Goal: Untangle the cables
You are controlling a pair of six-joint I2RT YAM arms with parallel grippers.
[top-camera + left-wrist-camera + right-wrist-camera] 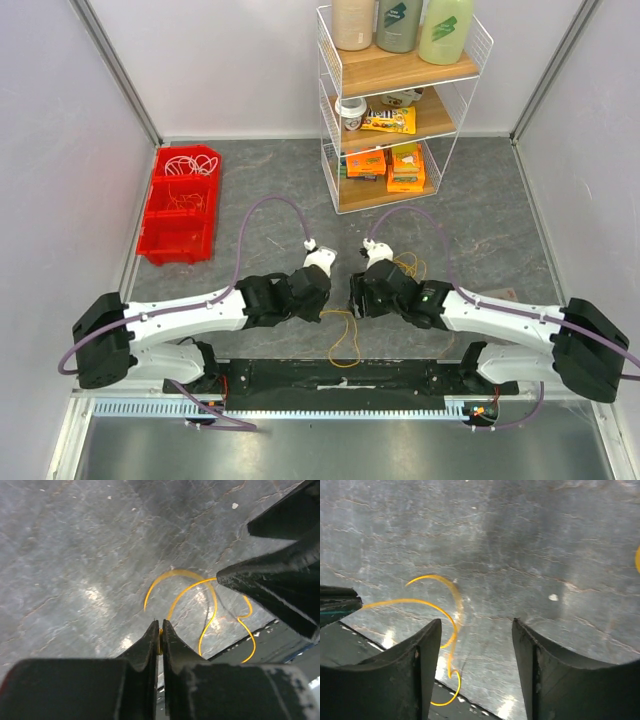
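A thin yellow cable (345, 340) hangs in loose loops between the two grippers, down to the table's near edge. My left gripper (160, 625) is shut on this yellow cable (212, 597), and a bit of yellow shows between its closed tips. My right gripper (476, 621) is open with nothing between its fingers. The yellow cable (415, 601) curls just right of its left finger. In the top view the left gripper (330, 300) and right gripper (356, 295) face each other closely. Another yellow coil (408, 265) lies by the right arm. White cables (190, 163) and orange cables (185, 200) lie in the red bin.
The red bin (152, 215) sits at the far left by the wall. A white wire shelf rack (330, 120) with bottles and boxes stands at the back centre. A black base strip (400, 375) runs along the near edge. Walls close in on both sides.
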